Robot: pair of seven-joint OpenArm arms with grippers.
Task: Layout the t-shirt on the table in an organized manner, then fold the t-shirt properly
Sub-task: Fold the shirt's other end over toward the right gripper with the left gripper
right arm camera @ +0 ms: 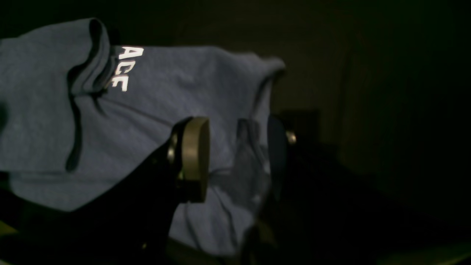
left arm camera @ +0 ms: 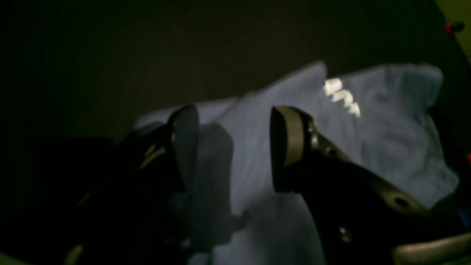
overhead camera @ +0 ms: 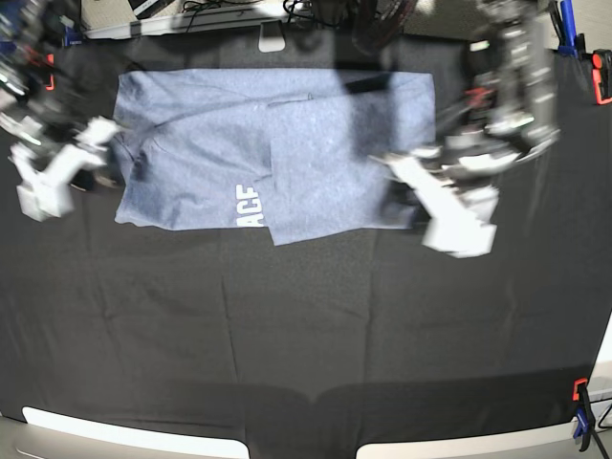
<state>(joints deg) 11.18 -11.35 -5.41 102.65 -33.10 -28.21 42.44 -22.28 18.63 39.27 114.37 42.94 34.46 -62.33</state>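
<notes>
The light blue-grey t-shirt (overhead camera: pixel 316 153) lies at the far middle of the black-clothed table (overhead camera: pixel 306 325), with its right part folded over the left. White lettering (overhead camera: pixel 247 206) shows at its near edge. My left gripper (overhead camera: pixel 405 196) is at the shirt's right edge. In the left wrist view it (left arm camera: pixel 232 147) is open well above the cloth (left arm camera: pixel 386 129). My right gripper (overhead camera: pixel 115 158) is at the shirt's left edge. In the right wrist view it (right arm camera: pixel 237 158) is open over the shirt's edge (right arm camera: pixel 154 84). Neither one touches the cloth.
Orange-and-blue clamps stand at the table's near right corner (overhead camera: pixel 580 421) and far right edge (overhead camera: pixel 601 76). Cables and a white stand (overhead camera: pixel 273 38) lie beyond the far edge. Both arms look motion-blurred in the base view.
</notes>
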